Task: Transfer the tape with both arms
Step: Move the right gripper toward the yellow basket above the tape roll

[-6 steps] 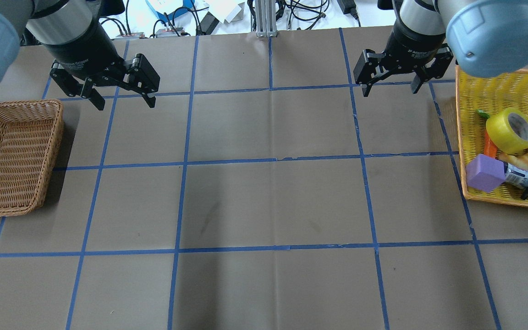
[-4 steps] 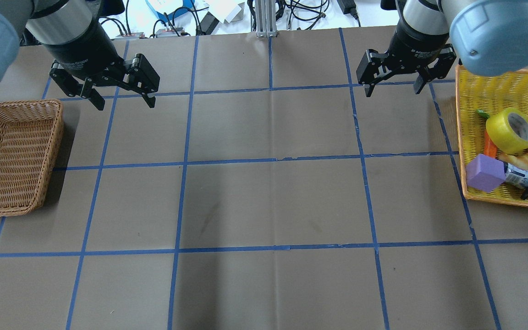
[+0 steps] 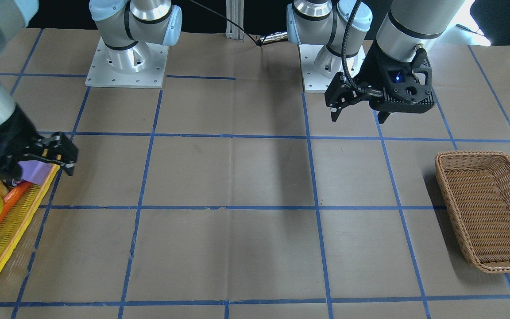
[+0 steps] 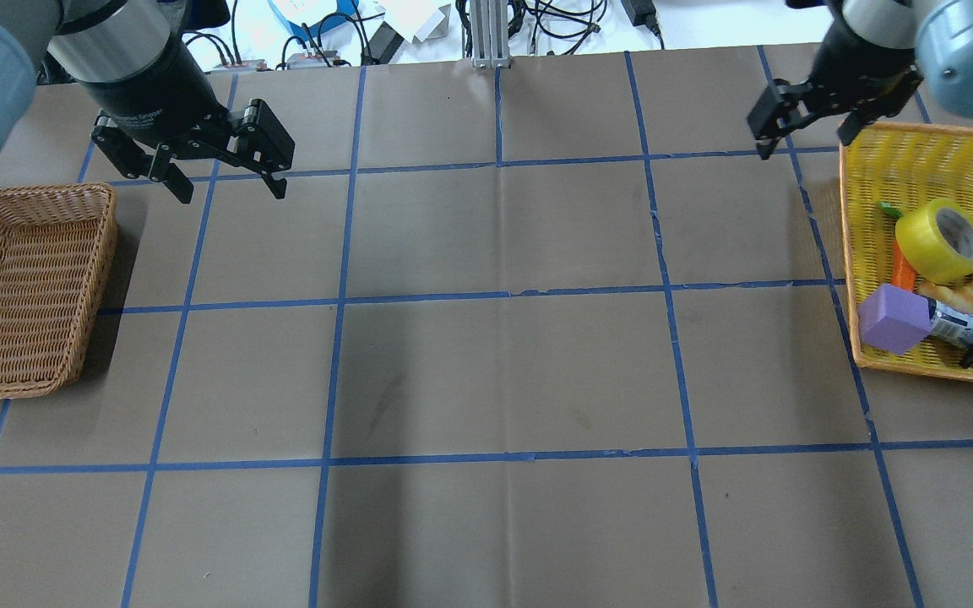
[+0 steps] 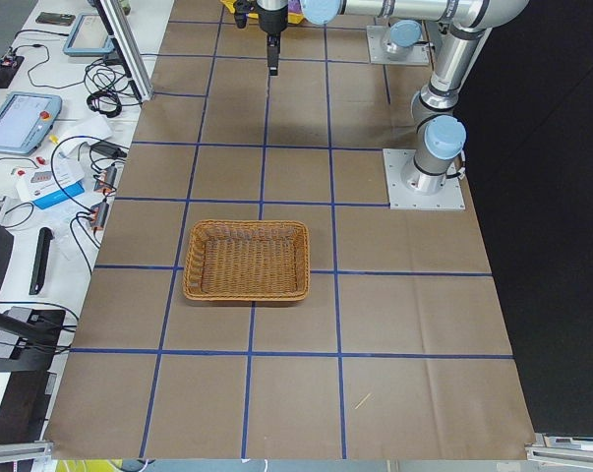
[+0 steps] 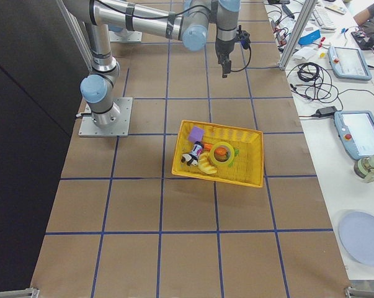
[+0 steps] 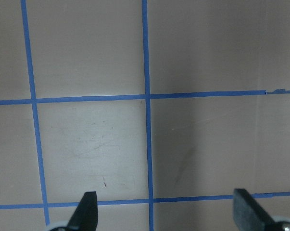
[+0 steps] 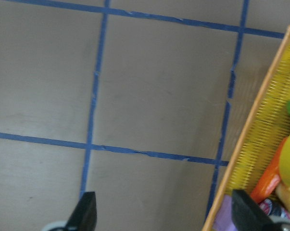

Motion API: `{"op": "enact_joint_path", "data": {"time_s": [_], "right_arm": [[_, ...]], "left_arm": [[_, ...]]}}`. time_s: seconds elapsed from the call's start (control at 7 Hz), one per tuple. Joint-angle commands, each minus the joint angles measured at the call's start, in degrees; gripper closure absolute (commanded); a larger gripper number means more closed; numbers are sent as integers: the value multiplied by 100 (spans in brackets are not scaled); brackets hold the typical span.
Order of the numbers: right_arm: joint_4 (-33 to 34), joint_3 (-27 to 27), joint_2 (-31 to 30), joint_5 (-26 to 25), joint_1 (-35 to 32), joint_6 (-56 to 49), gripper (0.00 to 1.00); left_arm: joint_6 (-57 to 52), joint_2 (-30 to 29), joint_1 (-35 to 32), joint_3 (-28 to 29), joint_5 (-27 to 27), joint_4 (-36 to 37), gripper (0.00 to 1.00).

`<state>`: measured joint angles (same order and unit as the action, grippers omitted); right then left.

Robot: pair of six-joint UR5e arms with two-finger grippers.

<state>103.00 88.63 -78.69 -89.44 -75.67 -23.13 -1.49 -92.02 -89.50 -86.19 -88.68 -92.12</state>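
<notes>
A: Where is the tape lying?
B: You're seeing it resting in the yellow basket at right, just beyond the purple block.
A: And the grippers?
B: Farther back, both are hovering spread wide: right gripper by that basket's far-left corner, left gripper beyond the wicker basket.
</notes>
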Motion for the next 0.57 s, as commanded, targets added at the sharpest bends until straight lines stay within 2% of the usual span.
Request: {"op": "enact_joint_path", "data": {"time_s": [0.0, 0.29, 0.43], "right_arm": [[602, -100, 806, 224, 1199, -1513, 0], [459, -40, 1250, 986, 1966, -1607, 1], [162, -39, 1285, 981, 1994, -1598, 2]], "left_arm": [[0, 0, -6, 5, 0, 1, 0], [0, 0, 3, -3, 0, 1, 0], [0, 0, 3, -3, 0, 1, 0]]}}
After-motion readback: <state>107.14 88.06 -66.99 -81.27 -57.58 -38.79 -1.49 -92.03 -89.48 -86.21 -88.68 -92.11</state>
